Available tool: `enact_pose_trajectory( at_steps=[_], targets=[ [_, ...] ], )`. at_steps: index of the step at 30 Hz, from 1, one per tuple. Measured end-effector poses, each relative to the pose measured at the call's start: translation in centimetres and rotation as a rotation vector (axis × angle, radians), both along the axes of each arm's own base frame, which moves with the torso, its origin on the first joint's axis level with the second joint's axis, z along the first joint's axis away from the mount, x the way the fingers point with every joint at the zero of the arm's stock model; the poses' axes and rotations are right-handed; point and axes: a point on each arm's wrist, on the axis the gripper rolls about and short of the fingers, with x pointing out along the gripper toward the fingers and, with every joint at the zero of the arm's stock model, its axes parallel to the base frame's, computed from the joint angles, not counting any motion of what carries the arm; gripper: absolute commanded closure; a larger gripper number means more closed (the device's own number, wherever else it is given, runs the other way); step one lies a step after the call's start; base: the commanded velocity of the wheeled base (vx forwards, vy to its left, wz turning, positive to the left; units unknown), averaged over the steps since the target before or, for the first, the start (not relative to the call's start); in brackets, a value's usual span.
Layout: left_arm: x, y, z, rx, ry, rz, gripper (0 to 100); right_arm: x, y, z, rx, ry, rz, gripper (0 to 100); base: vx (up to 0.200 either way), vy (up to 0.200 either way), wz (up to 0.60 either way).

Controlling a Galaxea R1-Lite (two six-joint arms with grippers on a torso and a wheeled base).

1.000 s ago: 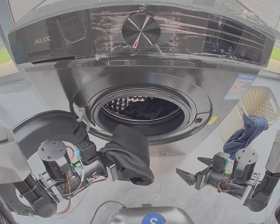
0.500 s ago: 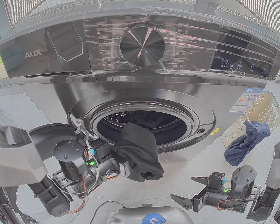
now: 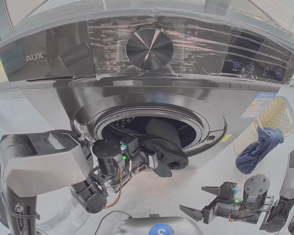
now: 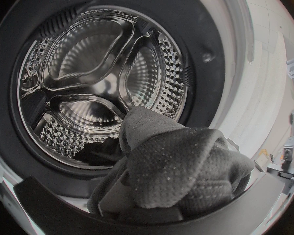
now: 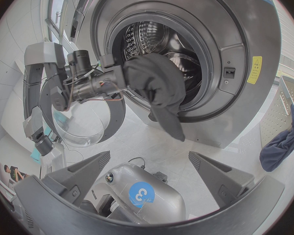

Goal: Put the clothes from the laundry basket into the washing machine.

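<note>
Head view: the left gripper (image 3: pixel 154 161) holds a black garment (image 3: pixel 165 144) at the mouth of the washing machine (image 3: pixel 215 128), fingers clamped in the cloth and buried by it, likely so the bundle can be pushed inside. The right gripper (image 3: pixel 192 199) hangs low, fingers apart, empty. A blue garment (image 3: pixel 258 150) drapes over the laundry basket (image 3: pixel 279 110). Left wrist view: the bundle faces the drum (image 4: pixel 88 79), where dark clothing (image 4: pixel 98 152) lies. Right wrist view: the garment's long axis runs vertically, its loose tail pointing at the floor (image 5: pixel 147 141) outside the rim
</note>
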Motion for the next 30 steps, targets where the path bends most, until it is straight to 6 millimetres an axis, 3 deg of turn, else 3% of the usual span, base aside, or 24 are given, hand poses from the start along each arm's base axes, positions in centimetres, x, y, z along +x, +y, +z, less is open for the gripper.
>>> enact_pose_trajectory(
  at_steps=[11, 25, 30],
  targets=[
    [6.6, -1.0, -1.5, -0.014, -0.021, 0.109, 100, 0.1, 0.0, -0.1, -0.003, 0.004, -0.003, 0, 0.0, 0.0, 0.0],
    [14.3, -1.8, -1.0, -0.023, -0.07, 0.187, 100, 0.0, 0.1, -0.4, -0.014, 0.013, 0.002, 0, 0.0, 0.0, 0.0],
    [16.4, -2.0, 0.2, -0.057, -0.08, 0.247, 100, 0.0, 0.2, -0.5, -0.018, 0.017, 0.002, 0, 0.0, 0.0, 0.0]
  ],
)
